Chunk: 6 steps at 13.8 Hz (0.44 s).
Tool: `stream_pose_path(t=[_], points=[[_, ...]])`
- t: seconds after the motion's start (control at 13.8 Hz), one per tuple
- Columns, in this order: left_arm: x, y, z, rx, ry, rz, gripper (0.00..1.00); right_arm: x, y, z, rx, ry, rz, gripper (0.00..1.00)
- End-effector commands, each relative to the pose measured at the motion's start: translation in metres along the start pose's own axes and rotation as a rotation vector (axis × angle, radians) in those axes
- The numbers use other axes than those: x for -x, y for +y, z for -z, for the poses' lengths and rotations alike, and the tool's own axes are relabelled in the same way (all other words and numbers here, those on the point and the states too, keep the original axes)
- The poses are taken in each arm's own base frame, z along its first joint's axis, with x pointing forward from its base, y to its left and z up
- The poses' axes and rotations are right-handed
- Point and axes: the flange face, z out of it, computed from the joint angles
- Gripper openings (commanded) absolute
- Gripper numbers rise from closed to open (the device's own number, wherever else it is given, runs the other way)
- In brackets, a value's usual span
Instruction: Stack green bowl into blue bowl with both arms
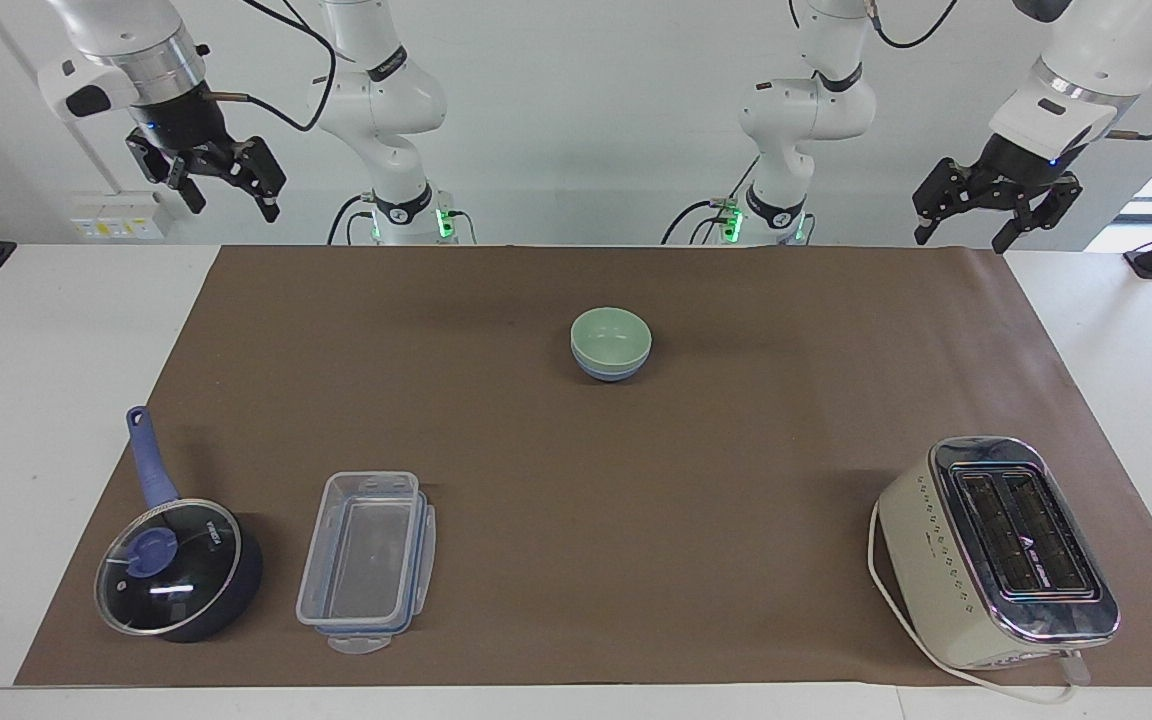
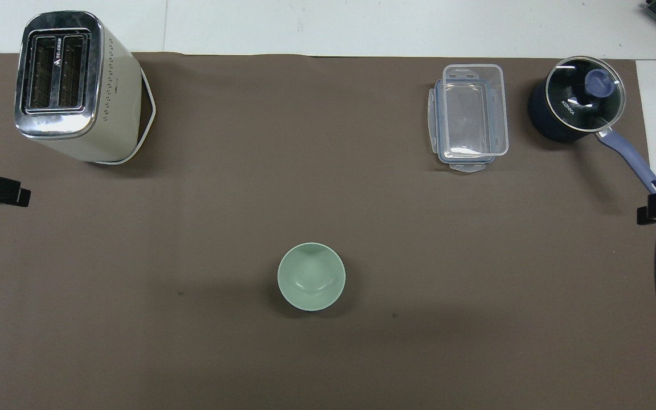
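The green bowl (image 1: 611, 333) sits nested inside the blue bowl (image 1: 612, 372) on the brown mat, midway between the two arms and close to their bases. From overhead only the green bowl (image 2: 311, 277) shows; the blue one is hidden beneath it. My right gripper (image 1: 232, 200) hangs open and empty, high over the mat's corner at the right arm's end. My left gripper (image 1: 962, 240) also hangs open and empty, above the mat's corner at the left arm's end. Both are well apart from the bowls.
A cream toaster (image 1: 996, 545) stands farther from the robots at the left arm's end. A clear lidded container (image 1: 366, 555) and a dark blue saucepan (image 1: 176, 570) with a glass lid lie farther out at the right arm's end.
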Motion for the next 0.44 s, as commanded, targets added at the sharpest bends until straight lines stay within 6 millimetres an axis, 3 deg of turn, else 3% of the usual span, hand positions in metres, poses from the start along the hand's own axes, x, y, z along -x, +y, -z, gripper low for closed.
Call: stream_pose_path(t=[0.0,0.36], points=[[0.0017,-0.0042,0.006,-0.022,-0.004,-0.002,1.0,0.0033,-0.0068,-0.0037,0.012,-0.002,0.039,1.0],[0.0017,-0.0042,0.006,-0.022,-0.004,-0.002,1.0,0.003,-0.0083,-0.0074,0.022,0.017,0.08,1.0]])
